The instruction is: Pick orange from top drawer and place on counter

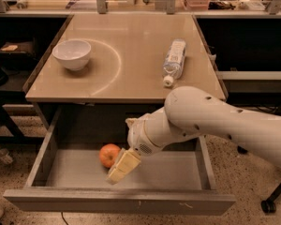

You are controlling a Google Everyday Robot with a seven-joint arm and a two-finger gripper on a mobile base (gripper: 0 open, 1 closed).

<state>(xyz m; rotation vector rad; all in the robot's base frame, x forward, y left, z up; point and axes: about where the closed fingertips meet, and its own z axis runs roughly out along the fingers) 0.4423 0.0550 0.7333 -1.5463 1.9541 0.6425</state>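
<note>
Reaching step: the small round orange-red orange [109, 154] lies in the open grey top drawer [117, 204], with the cream gripper [124, 166] just right of it; I cannot tell whether the gripper is open or closed. Next, it should centre over the fruit.

Warm, dim light; shadowed top drawer [131, 202] (pincer [117, 173] low inside it).

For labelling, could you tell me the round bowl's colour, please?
White bowl, camera view; the cream pincer hangs beside the round orange fruit.
</note>
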